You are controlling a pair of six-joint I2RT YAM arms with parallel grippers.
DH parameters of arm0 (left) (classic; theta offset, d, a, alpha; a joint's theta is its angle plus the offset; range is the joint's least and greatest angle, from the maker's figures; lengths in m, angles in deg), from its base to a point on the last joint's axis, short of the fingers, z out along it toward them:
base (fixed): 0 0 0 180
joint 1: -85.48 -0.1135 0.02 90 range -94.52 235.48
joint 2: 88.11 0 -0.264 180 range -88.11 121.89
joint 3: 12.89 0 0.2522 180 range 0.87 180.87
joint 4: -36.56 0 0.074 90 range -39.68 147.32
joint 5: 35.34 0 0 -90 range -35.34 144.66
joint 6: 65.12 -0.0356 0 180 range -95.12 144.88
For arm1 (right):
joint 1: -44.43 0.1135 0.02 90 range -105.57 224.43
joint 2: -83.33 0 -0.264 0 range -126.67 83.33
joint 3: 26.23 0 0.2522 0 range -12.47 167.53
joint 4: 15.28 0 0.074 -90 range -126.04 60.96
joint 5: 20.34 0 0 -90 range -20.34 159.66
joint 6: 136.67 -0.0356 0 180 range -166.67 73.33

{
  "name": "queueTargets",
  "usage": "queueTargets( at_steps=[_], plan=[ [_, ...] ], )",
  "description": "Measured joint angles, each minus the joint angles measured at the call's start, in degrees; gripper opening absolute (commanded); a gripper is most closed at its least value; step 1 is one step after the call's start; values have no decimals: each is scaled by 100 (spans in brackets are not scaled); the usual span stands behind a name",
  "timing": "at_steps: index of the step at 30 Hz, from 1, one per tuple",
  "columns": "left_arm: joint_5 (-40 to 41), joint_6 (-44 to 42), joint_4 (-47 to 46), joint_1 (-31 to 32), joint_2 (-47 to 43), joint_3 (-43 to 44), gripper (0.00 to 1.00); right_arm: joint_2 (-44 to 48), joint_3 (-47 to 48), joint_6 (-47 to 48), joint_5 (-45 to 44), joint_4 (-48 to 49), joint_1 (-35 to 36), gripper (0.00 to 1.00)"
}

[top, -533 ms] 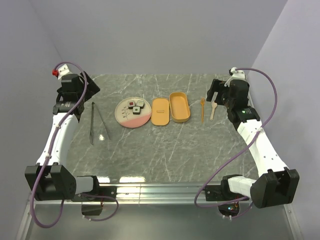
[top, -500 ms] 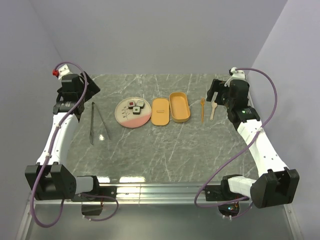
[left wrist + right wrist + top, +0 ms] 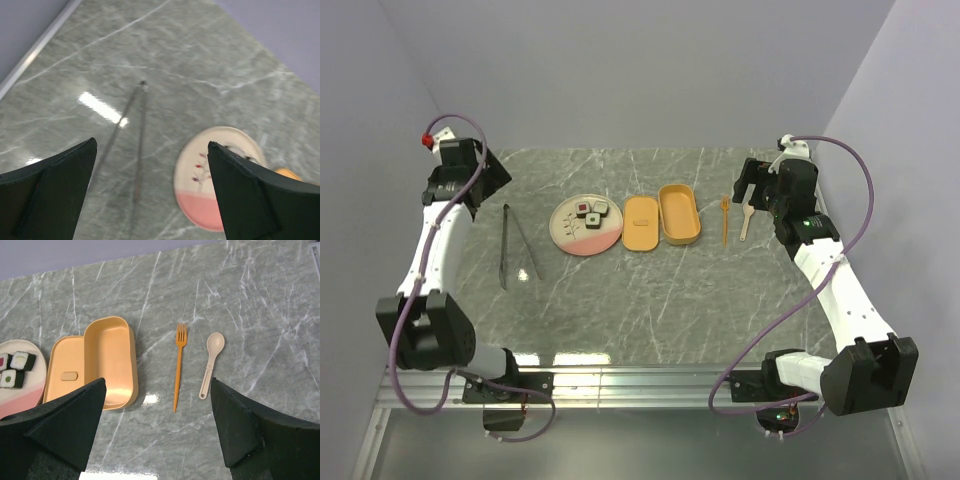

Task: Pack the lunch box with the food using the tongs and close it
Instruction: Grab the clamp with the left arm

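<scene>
Soft, even light is pouring down from overhead, with shadows barely showing. The marble table (image 3: 650, 300) is throwing back white glare patches near its front edge. The left wrist view is coming through smeared: the tongs (image 3: 137, 145) are looking faint and blurred beside a bright streak. The right wrist view is reading crisp, with one small glint shining just beside the lunch box (image 3: 107, 360).
</scene>
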Motion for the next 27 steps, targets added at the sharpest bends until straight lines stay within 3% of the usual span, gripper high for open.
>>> queueTargets(
  at_steps=[5, 27],
  plan=[
    [-98, -280, 535, -398, 634, 114, 99, 0, -15, -2, 11, 2, 0, 91],
    [-511, -1075, 925, -374, 2284, 11, 93, -2, -55, -2, 26, 2, 26, 91]
  ],
)
